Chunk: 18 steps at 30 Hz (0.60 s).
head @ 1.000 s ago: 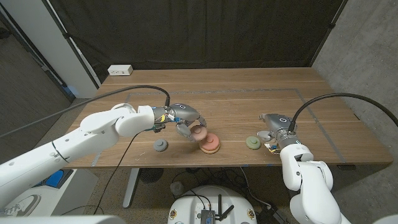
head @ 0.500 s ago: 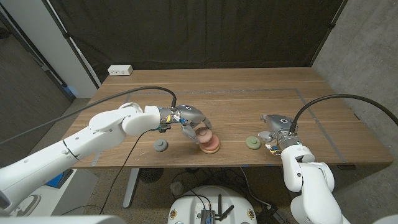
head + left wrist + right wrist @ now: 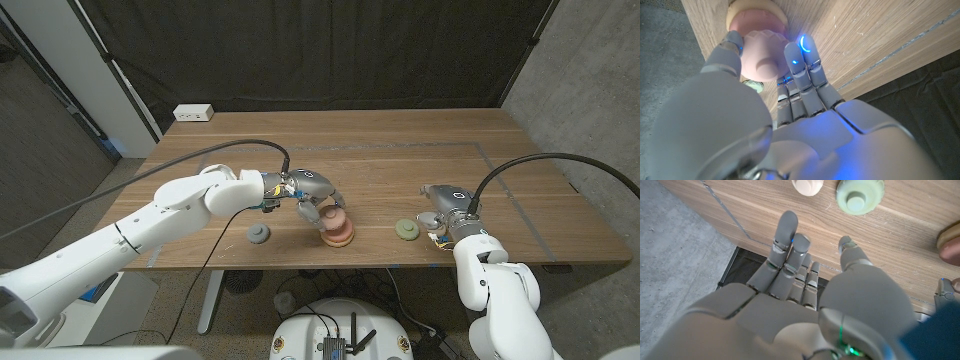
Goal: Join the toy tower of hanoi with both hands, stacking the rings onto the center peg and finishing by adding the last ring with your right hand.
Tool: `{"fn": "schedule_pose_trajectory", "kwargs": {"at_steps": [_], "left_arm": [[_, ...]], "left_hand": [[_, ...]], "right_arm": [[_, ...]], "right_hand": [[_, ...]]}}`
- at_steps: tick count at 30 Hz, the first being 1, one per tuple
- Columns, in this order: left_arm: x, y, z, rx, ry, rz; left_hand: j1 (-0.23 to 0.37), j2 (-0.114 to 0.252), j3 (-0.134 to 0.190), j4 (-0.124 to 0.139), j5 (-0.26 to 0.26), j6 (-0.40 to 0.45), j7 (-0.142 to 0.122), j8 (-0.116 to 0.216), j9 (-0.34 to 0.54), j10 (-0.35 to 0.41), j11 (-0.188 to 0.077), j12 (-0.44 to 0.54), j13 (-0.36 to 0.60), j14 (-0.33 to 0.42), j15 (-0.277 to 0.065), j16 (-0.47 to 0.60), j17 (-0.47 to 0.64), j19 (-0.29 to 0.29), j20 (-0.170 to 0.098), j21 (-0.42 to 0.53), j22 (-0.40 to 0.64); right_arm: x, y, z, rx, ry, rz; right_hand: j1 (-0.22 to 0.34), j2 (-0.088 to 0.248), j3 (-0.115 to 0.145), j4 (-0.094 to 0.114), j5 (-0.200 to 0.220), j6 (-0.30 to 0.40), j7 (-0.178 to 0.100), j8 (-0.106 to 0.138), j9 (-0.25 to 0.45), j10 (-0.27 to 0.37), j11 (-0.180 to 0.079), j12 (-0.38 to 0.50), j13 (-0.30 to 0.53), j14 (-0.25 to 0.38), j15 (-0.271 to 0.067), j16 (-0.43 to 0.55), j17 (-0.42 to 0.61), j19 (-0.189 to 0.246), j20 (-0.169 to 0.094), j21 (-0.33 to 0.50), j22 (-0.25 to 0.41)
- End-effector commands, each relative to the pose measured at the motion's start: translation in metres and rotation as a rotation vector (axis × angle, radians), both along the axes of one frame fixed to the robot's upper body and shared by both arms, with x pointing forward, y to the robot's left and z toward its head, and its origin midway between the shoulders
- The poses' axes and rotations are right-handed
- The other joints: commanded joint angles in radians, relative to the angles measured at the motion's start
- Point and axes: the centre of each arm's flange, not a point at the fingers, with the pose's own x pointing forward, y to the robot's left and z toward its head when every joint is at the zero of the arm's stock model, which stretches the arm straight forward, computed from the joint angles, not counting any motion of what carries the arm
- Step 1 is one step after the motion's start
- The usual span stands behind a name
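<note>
My left hand (image 3: pixel 316 199) grips a pink ring (image 3: pixel 334 215) between thumb and fingers, directly over the orange base piece (image 3: pixel 338 236) near the table's front middle. In the left wrist view the pink ring (image 3: pixel 762 54) sits against my fingers (image 3: pixel 804 57), with the tan-orange piece (image 3: pixel 757 12) just beyond it. Whether the two touch I cannot tell. A grey ring (image 3: pixel 259 234) lies left of the stack, and a green ring (image 3: pixel 406 229) lies right of it. My right hand (image 3: pixel 443 203) stands beside the green ring (image 3: pixel 860 195), fingers (image 3: pixel 785 235) straight and holding nothing.
A small cream piece (image 3: pixel 807 186) lies next to the green ring, close to my right hand. A white power strip (image 3: pixel 193 113) sits at the table's far left corner. The table's front edge (image 3: pixel 300 265) runs just in front of the rings.
My left hand has carried the pink ring rightward and down until it is over the orange base piece. The right hand, grey ring and green ring have stayed put.
</note>
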Motion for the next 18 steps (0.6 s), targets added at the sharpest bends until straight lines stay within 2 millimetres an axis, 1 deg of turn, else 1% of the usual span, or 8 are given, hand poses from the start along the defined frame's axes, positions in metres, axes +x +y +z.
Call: {"fn": "schedule_pose_trajectory", "kwargs": {"at_steps": [1,18], "left_arm": [[0.0084,-0.0104,-0.0055,0.004,0.013,-0.022],[0.0142,-0.0135,-0.0094,0.02,0.025,-0.013]], "left_hand": [[0.013,0.02,0.034,0.029,0.006,0.04,-0.035,0.006,0.033,0.124,-0.118,0.001,0.16,0.006,-0.09,-0.001,0.002,0.001,-0.139,0.004,0.003],[0.012,0.02,0.035,0.029,0.007,0.044,-0.034,0.001,0.034,0.128,-0.116,-0.006,0.166,0.008,-0.09,0.001,0.005,-0.001,-0.139,0.006,0.003]], "right_arm": [[-0.0011,-0.0016,0.0003,-0.001,0.004,-0.005],[0.0012,-0.0022,0.0012,-0.002,0.003,-0.002]], "right_hand": [[0.013,0.0,-0.002,0.0,0.006,0.005,0.0,-0.004,0.004,0.007,-0.001,-0.003,0.003,0.009,-0.019,0.001,0.002,0.005,-0.078,-0.003,0.001],[0.016,0.002,-0.003,0.0,0.007,0.006,0.0,-0.005,0.003,0.006,-0.001,-0.003,0.004,0.009,-0.019,-0.002,0.001,0.005,-0.078,-0.003,0.001]]}}
